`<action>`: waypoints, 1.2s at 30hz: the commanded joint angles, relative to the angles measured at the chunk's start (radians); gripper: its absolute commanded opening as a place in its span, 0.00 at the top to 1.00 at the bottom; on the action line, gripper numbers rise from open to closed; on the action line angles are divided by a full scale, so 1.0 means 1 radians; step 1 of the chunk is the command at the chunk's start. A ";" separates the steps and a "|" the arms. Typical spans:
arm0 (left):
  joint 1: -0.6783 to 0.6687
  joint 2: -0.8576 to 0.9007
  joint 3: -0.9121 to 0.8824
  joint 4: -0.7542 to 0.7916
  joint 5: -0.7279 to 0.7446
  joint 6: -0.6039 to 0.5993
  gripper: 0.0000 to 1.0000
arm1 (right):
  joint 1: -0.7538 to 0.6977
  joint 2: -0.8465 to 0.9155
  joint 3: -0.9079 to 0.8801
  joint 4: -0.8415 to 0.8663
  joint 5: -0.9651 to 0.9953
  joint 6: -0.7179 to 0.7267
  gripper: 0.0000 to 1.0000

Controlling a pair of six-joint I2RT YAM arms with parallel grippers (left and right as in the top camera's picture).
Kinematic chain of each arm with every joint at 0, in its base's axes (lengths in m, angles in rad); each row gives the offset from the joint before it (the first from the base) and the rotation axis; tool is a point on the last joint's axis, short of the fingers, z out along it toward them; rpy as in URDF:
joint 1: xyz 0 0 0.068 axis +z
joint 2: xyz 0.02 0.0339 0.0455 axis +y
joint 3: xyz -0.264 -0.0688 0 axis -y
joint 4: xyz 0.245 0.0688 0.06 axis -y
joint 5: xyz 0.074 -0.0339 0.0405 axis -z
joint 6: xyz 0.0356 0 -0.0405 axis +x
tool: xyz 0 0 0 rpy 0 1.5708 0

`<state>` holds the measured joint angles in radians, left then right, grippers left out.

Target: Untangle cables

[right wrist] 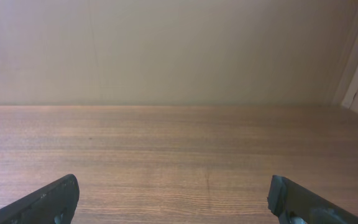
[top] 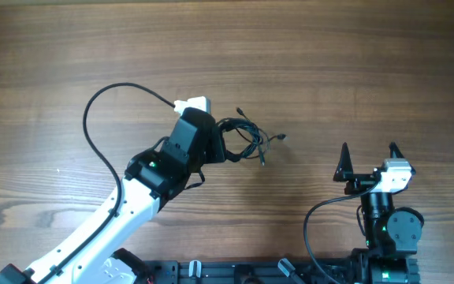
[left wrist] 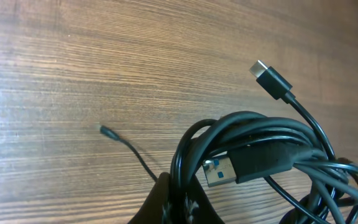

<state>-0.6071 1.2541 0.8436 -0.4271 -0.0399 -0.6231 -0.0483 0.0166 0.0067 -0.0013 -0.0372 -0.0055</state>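
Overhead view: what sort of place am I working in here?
Probably an indoor lab or workshop bench: a wood-grain table with the cables held above it, a plain beige wall behind it, and a black mounting rail for the arms along its near edge.

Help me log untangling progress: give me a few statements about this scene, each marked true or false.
1. The right gripper is open and holds nothing. True.
2. The cables lie beside the right arm's base. False: they are held above the middle of the table, at the left gripper.
3. A plug with a blue insert shows in the bunch. True.
4. The cables are laid out as separate cords. False: they are bunched in one tangle, with a few ends sticking out.
5. Both grippers are at the cables. False: only the left one is; the right is well apart from them.
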 commanded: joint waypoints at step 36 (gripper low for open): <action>0.003 -0.016 0.014 0.000 -0.010 -0.067 0.96 | 0.005 0.028 -0.002 0.021 -0.229 1.263 0.00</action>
<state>-0.6071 1.2541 0.8436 -0.4343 -0.0399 -0.6865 -0.0483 0.0181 0.0063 0.0067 -0.1802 1.6539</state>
